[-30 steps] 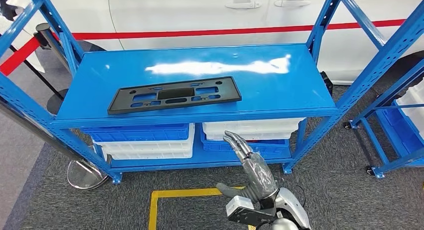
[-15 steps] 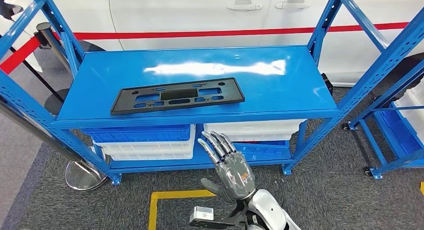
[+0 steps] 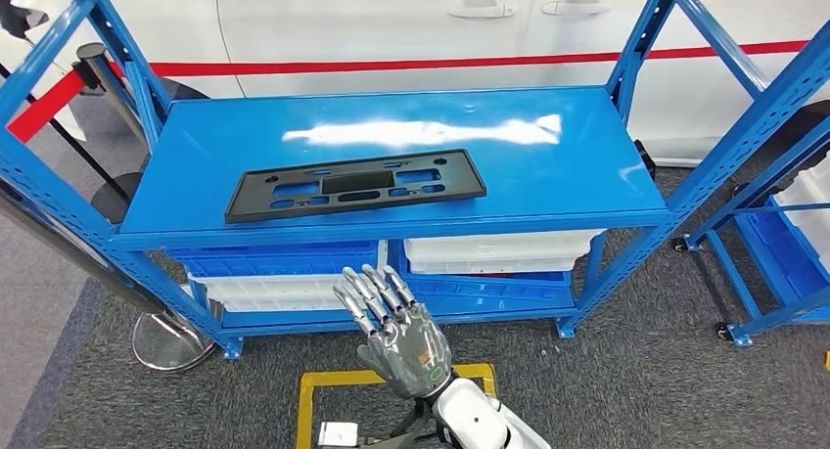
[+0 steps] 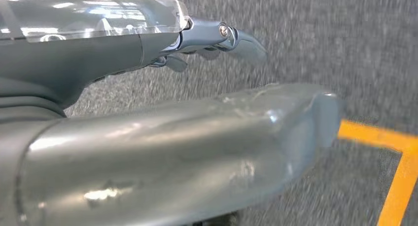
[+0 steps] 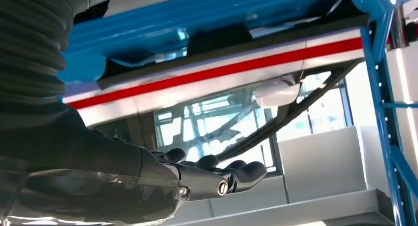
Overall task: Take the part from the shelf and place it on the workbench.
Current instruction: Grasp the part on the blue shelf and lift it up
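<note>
From the head view we see the black part (image 3: 355, 184) flat on the blue shelf (image 3: 548, 165), our right hand (image 3: 396, 324) below it, fingers spread, empty. The left wrist view shows our left hand (image 4: 148, 137) over grey carpet (image 4: 345, 48), fingers apart, empty.

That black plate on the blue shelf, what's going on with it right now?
Nothing holds it yet. The black part lies flat near the front edge of the blue shelf. The robot's right hand is raised in front of the shelf, below its top level, fingers spread and empty. The left hand hangs over the carpet.
</note>
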You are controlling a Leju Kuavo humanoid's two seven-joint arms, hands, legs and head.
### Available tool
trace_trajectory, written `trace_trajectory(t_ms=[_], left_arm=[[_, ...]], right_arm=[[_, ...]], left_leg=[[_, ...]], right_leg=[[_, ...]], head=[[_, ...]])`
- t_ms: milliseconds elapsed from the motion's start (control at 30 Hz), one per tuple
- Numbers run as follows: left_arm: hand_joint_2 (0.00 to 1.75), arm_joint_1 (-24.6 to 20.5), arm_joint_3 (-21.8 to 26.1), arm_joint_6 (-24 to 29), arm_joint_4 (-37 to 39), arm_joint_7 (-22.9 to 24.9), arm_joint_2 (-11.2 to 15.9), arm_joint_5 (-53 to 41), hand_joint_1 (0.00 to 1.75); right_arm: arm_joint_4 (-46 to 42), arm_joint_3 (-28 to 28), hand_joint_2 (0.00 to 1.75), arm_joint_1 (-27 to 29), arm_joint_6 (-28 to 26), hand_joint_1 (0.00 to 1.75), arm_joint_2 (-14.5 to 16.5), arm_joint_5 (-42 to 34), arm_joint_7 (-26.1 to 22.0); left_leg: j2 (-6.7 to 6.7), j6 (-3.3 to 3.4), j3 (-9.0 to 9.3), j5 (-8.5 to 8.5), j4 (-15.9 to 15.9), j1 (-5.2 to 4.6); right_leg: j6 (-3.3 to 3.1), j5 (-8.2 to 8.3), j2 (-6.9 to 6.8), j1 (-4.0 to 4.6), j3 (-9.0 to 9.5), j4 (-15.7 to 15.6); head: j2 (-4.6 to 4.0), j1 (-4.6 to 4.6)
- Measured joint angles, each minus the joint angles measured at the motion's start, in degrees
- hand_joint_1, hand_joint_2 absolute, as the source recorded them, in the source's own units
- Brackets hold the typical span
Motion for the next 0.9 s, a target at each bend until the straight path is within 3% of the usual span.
trace_trajectory(t_ms=[67, 100, 200, 233, 267, 300, 367, 433, 567, 633, 700, 733, 767, 800, 900], left_arm=[[0.00, -0.1, 0.3, -0.4, 0.0, 0.2, 0.4, -0.5, 0.00], [0.00, -0.2, 0.5, -0.6, 0.0, 0.3, 0.5, -0.6, 0.00], [0.00, -0.3, 1.0, -1.6, 0.0, 0.5, 0.8, -1.1, 0.00], [0.00, -0.3, 1.1, -2.0, 0.0, 0.5, 1.0, -1.3, 0.00], [0.00, -0.3, 1.3, -2.4, 0.0, 0.6, 1.1, -1.4, 0.00], [0.00, -0.3, 1.5, -2.8, 0.0, 0.6, 1.3, -1.5, 0.00], [0.00, -0.5, 1.9, -3.5, 0.0, 0.6, 1.5, -1.6, 0.00], [0.00, -0.8, 2.2, -4.3, 0.0, 0.6, 1.6, -2.0, 0.00], [0.00, -1.0, 2.7, -5.6, 0.0, 0.7, 1.7, -2.5, 0.00], [0.00, -1.1, 2.9, -5.9, 0.0, 0.7, 1.7, -2.8, 0.00], [0.00, -1.2, 3.4, -6.0, 0.0, 0.8, 1.8, -3.0, 0.00], [0.00, -1.3, 3.7, -6.0, 0.0, 0.9, 1.8, -3.1, 0.00], [0.00, -1.3, 3.9, -6.0, 0.0, 1.0, 1.9, -3.1, 0.00], [0.00, -1.3, 4.3, -5.9, 0.0, 1.0, 1.9, -3.1, 0.00], [0.00, -1.3, 5.1, -5.9, 0.1, 1.1, 1.8, -3.1, 0.00]], right_arm=[[3.0, 0.0, 1.75, -0.8, -0.6, 0.00, 1.7, -0.1, -1.1], [4.5, 0.0, 1.75, -1.2, -0.9, 0.00, 2.6, -0.4, -1.7], [9.7, 0.0, 1.75, -2.9, -1.6, 0.00, 5.1, -2.0, -3.1], [11.5, 0.0, 1.75, -3.4, -1.7, 0.00, 5.9, -2.7, -3.5], [13.4, 0.0, 1.75, -3.9, -1.9, 0.00, 6.7, -3.5, -4.0], [15.2, -0.1, 1.75, -4.4, -2.0, 0.00, 7.6, -4.2, -4.4], [18.5, -0.2, 1.75, -5.8, -2.1, 0.00, 9.2, -5.7, -5.2], [21.5, -0.5, 1.75, -7.5, -2.4, 0.00, 10.7, -7.3, -5.9], [26.2, -1.3, 1.75, -10.2, -2.8, 0.00, 12.3, -10.1, -6.6], [27.6, -1.7, 1.75, -11.2, -2.9, 0.00, 12.7, -10.9, -6.6], [28.8, -2.2, 1.75, -11.8, -3.0, 0.00, 13.0, -11.7, -6.4], [29.2, -2.5, 1.75, -11.8, -3.0, 0.00, 13.0, -12.1, -6.2], [29.6, -2.9, 1.75, -11.8, -3.0, 0.00, 13.0, -12.5, -6.1], [29.7, -3.3, 1.75, -11.8, -3.0, 0.00, 13.0, -12.8, -6.0], [29.6, -4.7, 1.75, -11.8, -3.0, 0.00, 13.0, -13.5, -6.0]], left_leg=[[0.01, -0.60, -0.10, -0.71, 0.6, 0.00], [0.01, -0.93, -0.74, -1.83, 2.2, 0.03], [0.04, -2.00, -5.51, -6.73, 12.4, 0.73], [0.05, -2.34, -6.69, -7.16, 14.7, 0.99], [0.06, -2.63, -6.92, -6.48, 15.0, 1.22], [0.08, -2.87, -5.98, -4.71, 12.8, 1.45], [0.14, -3.20, -2.45, -1.04, 5.3, 1.74], [0.02, -2.70, -0.46, 0.15, 0.8, 1.70], [-0.09, -0.86, -0.37, 0.24, 0.2, 1.52], [-0.02, -0.13, -0.27, 0.34, 0.0, 1.57], [0.00, 0.28, -0.26, 0.22, 0.0, 1.38], [-0.02, 0.41, -0.20, 0.15, 0.0, 1.24], [-0.06, 0.51, -0.09, 0.05, 0.0, 1.07], [-0.12, 0.57, 0.10, -0.06, 0.0, 0.90], [-0.24, 0.50, 0.77, -0.57, 0.0, 0.42]], right_leg=[[-0.23, 0.45, -0.03, -0.48, 0.42, -0.9], [-0.36, 0.69, -0.09, -0.78, 0.65, -1.3], [-0.52, 0.83, -0.27, -0.96, 0.78, -1.5], [-0.48, 0.76, -0.29, -0.97, 0.76, -1.5], [-0.41, 0.66, -0.29, -1.01, 0.75, -1.3], [-0.27, 0.50, -0.24, -1.08, 0.77, -1.2], [0.22, 0.10, -0.09, -1.17, 0.75, -0.6], [0.87, -0.20, 0.03, -1.00, 0.52, -0.1], [2.01, -0.69, 0.05, -1.05, 0.20, 0.6], [2.38, -3.15, 0.05, -1.19, -1.86, 4.9], [2.51, -6.32, 0.06, -1.19, -5.79, 12.4], [2.47, -6.91, 0.06, -1.18, -7.39, 15.1], [2.31, -6.49, 0.06, -1.13, -8.23, 16.1], [2.00, -5.00, 0.06, -1.01, -7.99, 14.9], [0.05, 0.73, 0.05, -0.25, -3.50, 4.4]], head=[[0.01, -0.03], [0.01, -0.14], [0.00, -0.41], [0.00, -0.42], [0.00, -0.40], [0.00, -0.43], [0.00, -0.46], [0.00, -0.50], [0.00, -0.39], [0.00, -0.22], [0.01, -0.10], [0.01, -0.09], [0.01, -0.08], [0.00, -0.06], [0.01, -0.18]])
